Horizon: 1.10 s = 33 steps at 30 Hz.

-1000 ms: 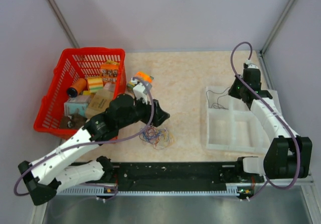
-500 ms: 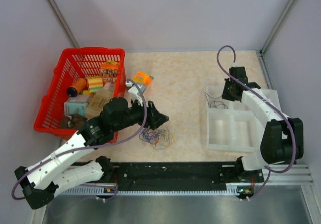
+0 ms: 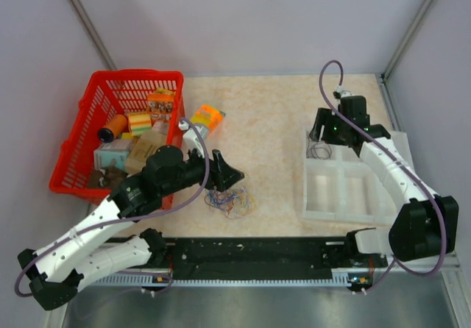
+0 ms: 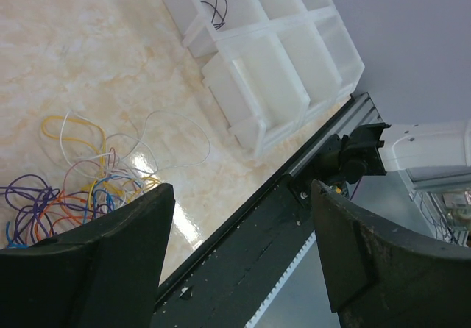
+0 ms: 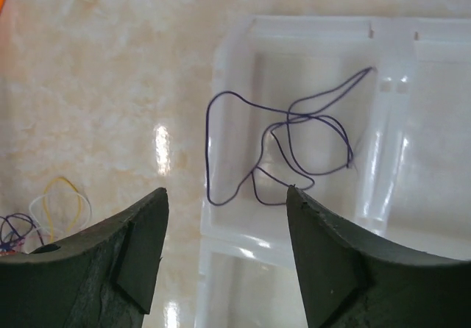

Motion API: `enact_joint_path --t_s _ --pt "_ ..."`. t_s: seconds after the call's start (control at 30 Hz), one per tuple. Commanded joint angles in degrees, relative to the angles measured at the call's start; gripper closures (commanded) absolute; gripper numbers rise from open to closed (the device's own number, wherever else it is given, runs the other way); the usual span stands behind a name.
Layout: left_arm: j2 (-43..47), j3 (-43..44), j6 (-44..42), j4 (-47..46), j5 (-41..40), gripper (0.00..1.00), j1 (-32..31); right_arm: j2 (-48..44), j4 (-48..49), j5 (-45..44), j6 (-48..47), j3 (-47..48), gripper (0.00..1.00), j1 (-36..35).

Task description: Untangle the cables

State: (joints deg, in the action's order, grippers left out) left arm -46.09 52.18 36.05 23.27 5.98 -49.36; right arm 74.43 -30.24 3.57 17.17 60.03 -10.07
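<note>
A tangle of thin cables (image 3: 229,201) in purple, blue, orange, yellow and white lies on the table near the front edge. It also shows in the left wrist view as the cables (image 4: 81,188). My left gripper (image 3: 228,175) hovers high above the tangle, open and empty (image 4: 241,188). One purple cable (image 5: 294,144) lies loose in the back-left compartment of the white tray (image 5: 228,56), with one loop over the left wall. My right gripper (image 5: 227,190) stands open above it and touches nothing; from above it is the right gripper (image 3: 324,129).
A red basket (image 3: 81,133) full of small boxes and spools stands at the left. An orange and green block (image 3: 208,115) lies beside it on the table. The white tray (image 3: 303,195) has several compartments. A black rail (image 3: 257,251) runs along the front edge.
My right gripper moved left over the tray and opened, leaving the purple cable in the compartment. The left arm shifted slightly left and stayed open above the tangle.
</note>
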Motion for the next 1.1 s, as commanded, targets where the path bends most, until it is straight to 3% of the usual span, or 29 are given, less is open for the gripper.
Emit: enact_joint_path --t_s 0.0,0.17,0.27,0.33,0.43,0.7,0.73,0.77,0.87,0.93,1.07 --pt "0.3 1.9 -0.2 2.2 -1.9 0.21 0.1 5.6 8.1 5.9 1.8 0.9 0.41 -0.5" --pt "2.9 0.0 0.2 3.0 -4.2 0.21 0.1 9.4 10.6 10.5 2.3 1.2 0.56 -0.5" --pt "3.2 -0.8 0.2 3.8 -5.2 0.21 0.1 8.5 9.3 4.4 3.0 0.4 0.86 -0.5" --pt "2.8 -1.5 -0.1 3.5 -5.4 0.21 0.1 6.5 7.7 -0.5 3.0 -0.6 0.94 -0.5" --pt "0.4 -2.2 -2.0 2.8 -8.0 0.21 0.2 4.1 7.6 -3.0 2.3 -2.7 1.0 -0.6" --pt "-11.9 1.7 -2.2 6.2 -16.5 0.22 0.7 11.0 3.9 -11.0 1.6 -3.7 1.0 -0.6" --pt "-13.2 2.0 -2.7 6.4 -17.0 0.22 0.7 10.9 3.0 -9.9 1.1 -3.1 1.0 -0.6" --pt "-14.4 2.4 -3.1 6.5 -16.7 0.23 0.7 9.8 2.4 -9.2 0.7 -2.6 0.93 -0.9" --pt "-16.8 2.7 -2.7 7.2 -15.9 0.25 0.7 1.3 1.6 -8.4 -1.3 -1.2 0.56 -3.6" --pt "-17.5 2.1 -2.0 7.1 -15.6 0.28 0.7 -3.7 1.0 -7.1 -1.5 -0.3 0.41 -6.1" --pt "-16.6 -0.6 -0.8 5.0 -13.5 0.34 0.6 -7.5 3.0 5.6 2.2 -2.5 0.36 -13.5"
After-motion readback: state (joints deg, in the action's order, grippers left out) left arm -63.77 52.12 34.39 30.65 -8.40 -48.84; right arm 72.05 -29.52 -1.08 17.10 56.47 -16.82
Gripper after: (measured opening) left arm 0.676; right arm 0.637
